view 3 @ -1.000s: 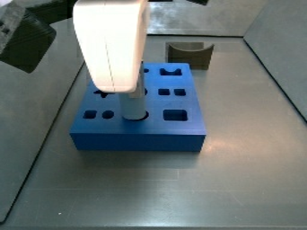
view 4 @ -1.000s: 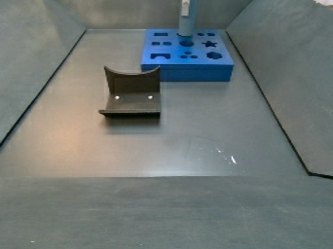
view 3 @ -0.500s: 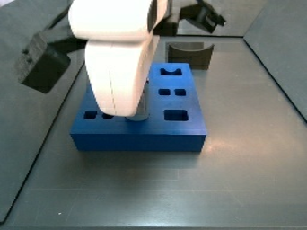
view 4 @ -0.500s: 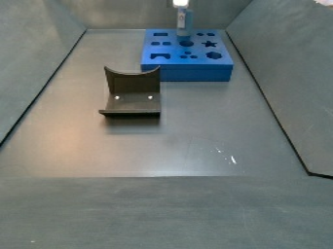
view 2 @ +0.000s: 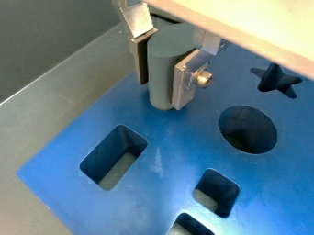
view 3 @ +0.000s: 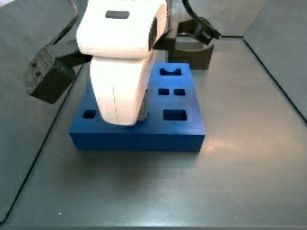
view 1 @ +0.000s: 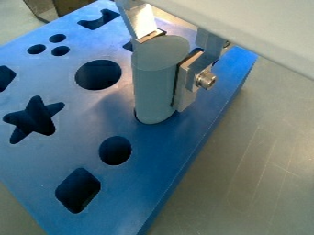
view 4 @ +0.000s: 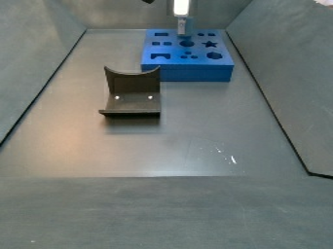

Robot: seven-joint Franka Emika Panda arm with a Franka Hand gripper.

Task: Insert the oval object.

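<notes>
**A:** What does the wrist camera give you?

**B:** In a wrist view the gripper [view 1: 166,62] is clamped on the peg [view 1: 157,81]. One silver finger [view 1: 193,75] presses its flank, the other sits on the far side. The peg stands upright, its lower end at the top face of the blue block [view 1: 185,147], beside a round hole [view 1: 99,75] and a star hole [view 1: 33,118]. I cannot tell whether the end rests on the face or sits in an opening.

**A:** And from the opposite wrist camera?

**B:** Same grip: gripper [view 2: 168,57] closed around the peg [view 2: 167,73], finger [view 2: 185,78] flat against it. The block [view 2: 166,151] shows a rounded oblong slot [view 2: 113,156] and a round hole [view 2: 248,128] near the peg's foot.

**A:** Side cameras?

**B:** In a side view the white arm [view 3: 120,63] covers part of the block [view 3: 138,130]; peg and gripper are hidden behind it. A dark olive block [view 3: 189,52] stands beyond the blue one.

**A:** The last one?

**B:** In a side view the peg [view 4: 182,27] stands upright over the block [view 4: 186,55] at the far end of the floor, with the gripper [view 4: 182,8] at its top, too small to judge. The fixture [view 4: 130,93] sits well apart, nearer the camera.
</notes>
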